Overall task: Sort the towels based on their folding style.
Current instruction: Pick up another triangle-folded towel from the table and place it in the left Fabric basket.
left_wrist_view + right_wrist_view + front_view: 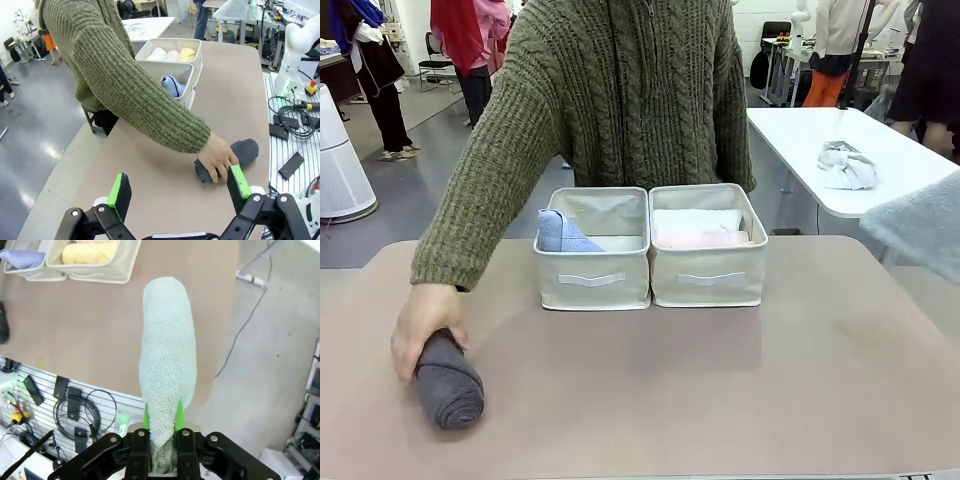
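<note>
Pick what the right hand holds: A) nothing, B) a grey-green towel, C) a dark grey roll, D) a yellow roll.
B: the right hand is shut on the grey-green towel, which sticks out well past its green pads.

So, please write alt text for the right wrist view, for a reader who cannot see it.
The right tool is shut on a pale green towel, held above the table edge. Two cream bins sit at top left, one with a yellow towel.
</note>
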Motion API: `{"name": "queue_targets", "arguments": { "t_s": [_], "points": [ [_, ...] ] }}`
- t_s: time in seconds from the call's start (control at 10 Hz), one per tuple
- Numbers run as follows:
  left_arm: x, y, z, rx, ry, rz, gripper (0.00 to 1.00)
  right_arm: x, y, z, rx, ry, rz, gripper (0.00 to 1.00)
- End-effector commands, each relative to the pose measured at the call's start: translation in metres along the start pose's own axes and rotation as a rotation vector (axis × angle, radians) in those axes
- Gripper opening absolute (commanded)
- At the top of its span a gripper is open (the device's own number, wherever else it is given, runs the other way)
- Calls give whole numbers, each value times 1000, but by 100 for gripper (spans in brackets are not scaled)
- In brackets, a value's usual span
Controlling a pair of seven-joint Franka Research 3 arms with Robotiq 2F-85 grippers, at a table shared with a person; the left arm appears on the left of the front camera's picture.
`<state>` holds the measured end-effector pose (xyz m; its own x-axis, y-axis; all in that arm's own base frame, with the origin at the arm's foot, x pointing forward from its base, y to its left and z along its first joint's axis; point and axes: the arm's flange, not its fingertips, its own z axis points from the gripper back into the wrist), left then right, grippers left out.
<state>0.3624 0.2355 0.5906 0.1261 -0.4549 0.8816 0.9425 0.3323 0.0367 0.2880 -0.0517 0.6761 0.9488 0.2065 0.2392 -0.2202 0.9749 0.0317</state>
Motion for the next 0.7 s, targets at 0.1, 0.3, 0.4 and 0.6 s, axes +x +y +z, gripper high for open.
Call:
{"name": "queue_targets", "arguments": {
  "t_s": [0.1,0.3,0.4,0.6],
  "points": [
    [-1,-2,2,-7,4,-14,100,0,0,0,0,0,0,18],
    [-1,-2,2,-7,4,-14,100,13,27,19,102,65,398,18],
    [-1,-2,2,-7,4,-14,100,30,44,22,103,91,465,18],
    [-1,-2,2,-7,4,-14,100,66,87,20,141,123,570,18]
  ]
}}
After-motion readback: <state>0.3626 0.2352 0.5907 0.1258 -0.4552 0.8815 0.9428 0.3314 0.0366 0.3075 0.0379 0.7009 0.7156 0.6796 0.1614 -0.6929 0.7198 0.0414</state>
